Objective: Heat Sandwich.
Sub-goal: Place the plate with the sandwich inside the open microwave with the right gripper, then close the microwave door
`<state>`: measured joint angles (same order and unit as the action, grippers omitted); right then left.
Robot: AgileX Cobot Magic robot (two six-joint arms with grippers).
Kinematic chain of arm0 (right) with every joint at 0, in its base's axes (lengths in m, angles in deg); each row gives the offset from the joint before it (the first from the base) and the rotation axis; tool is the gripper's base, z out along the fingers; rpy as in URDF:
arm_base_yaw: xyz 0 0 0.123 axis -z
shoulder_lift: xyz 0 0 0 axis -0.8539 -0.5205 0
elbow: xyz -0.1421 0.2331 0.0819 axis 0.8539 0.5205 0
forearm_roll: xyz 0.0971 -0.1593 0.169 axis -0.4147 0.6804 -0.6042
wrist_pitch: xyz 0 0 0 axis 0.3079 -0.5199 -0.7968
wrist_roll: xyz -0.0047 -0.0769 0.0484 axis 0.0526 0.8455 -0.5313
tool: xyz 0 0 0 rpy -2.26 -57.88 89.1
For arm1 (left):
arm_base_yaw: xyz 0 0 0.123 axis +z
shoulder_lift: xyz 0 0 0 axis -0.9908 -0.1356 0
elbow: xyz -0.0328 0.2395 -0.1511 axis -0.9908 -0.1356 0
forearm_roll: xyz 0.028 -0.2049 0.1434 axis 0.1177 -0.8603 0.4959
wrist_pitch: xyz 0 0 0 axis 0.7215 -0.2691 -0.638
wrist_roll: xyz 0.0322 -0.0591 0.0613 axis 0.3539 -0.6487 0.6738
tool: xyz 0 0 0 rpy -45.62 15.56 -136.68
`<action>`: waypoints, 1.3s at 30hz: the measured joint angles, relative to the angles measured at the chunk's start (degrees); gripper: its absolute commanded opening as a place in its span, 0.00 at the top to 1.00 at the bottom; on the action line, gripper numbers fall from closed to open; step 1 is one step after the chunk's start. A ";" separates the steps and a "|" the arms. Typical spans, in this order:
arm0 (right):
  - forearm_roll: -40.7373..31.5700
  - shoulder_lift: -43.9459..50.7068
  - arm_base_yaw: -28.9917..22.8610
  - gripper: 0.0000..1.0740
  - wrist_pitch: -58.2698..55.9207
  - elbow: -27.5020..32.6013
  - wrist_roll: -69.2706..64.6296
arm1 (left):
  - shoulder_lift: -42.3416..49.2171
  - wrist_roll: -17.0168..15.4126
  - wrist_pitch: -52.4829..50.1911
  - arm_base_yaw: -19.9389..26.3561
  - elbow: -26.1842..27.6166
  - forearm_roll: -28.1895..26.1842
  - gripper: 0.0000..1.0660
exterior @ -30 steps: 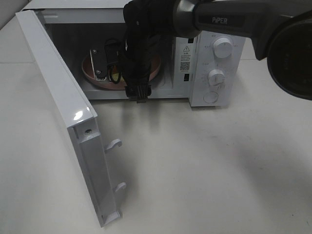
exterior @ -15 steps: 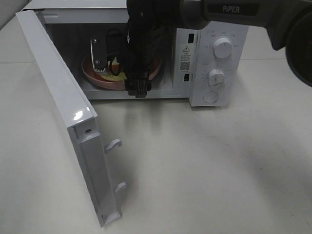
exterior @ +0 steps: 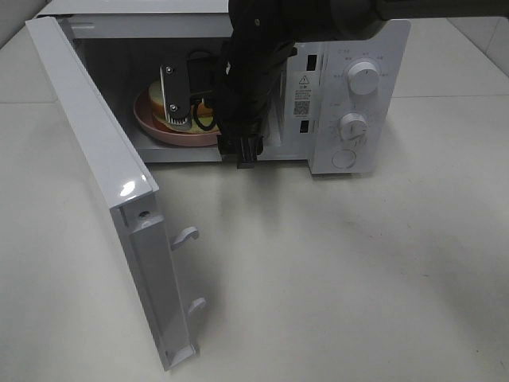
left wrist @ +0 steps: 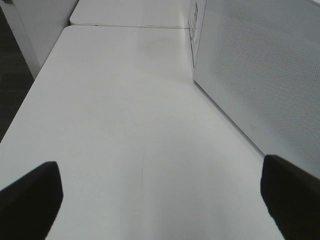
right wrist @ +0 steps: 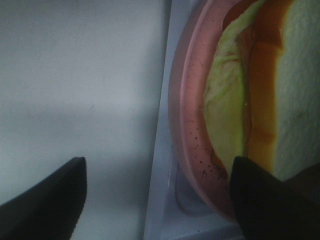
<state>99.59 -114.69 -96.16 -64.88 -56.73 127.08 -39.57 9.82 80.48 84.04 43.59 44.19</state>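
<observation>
Open tabletop (exterior: 342,270) near and to the right. At near left, microwave door (exterior: 103,159) swung out, latch hooks (exterior: 184,235) jutting from its near edge. Left gripper (left wrist: 160,200) low over table beside the door's outer face, fingers released and wide. Farther, right arm (exterior: 254,56) bent down from the far right into the cavity mouth. Right gripper (right wrist: 157,200) spread, clamping nothing, one fingertip over the pink dish (exterior: 159,133), the other off its rim. Sandwich (right wrist: 295,75) on that dish, inside the microwave (exterior: 358,48).

One microwave (exterior: 380,119), one pink dish (right wrist: 192,125), one sandwich (right wrist: 280,85), two knobs (exterior: 364,79) (exterior: 352,125), two door hooks (exterior: 185,235) (exterior: 196,304).
</observation>
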 measured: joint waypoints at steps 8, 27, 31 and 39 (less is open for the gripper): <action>-0.52 4.98 0.00 0.27 1.55 7.91 -3.21 | 0.00 0.00 0.00 0.00 0.00 0.00 0.05; -1.38 17.76 0.00 0.29 1.03 20.91 -8.71 | 0.00 0.00 0.00 0.00 0.00 0.00 0.05; -1.38 20.17 0.00 0.29 -0.17 23.03 -12.09 | 0.00 0.00 0.00 0.00 0.00 0.00 0.05; -1.38 24.87 0.00 0.29 -0.63 27.16 -19.25 | 0.00 0.00 0.00 0.00 0.00 0.00 0.05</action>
<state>98.21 -89.82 -96.16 -65.51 -29.57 107.83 -39.57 9.82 80.48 84.04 43.59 44.19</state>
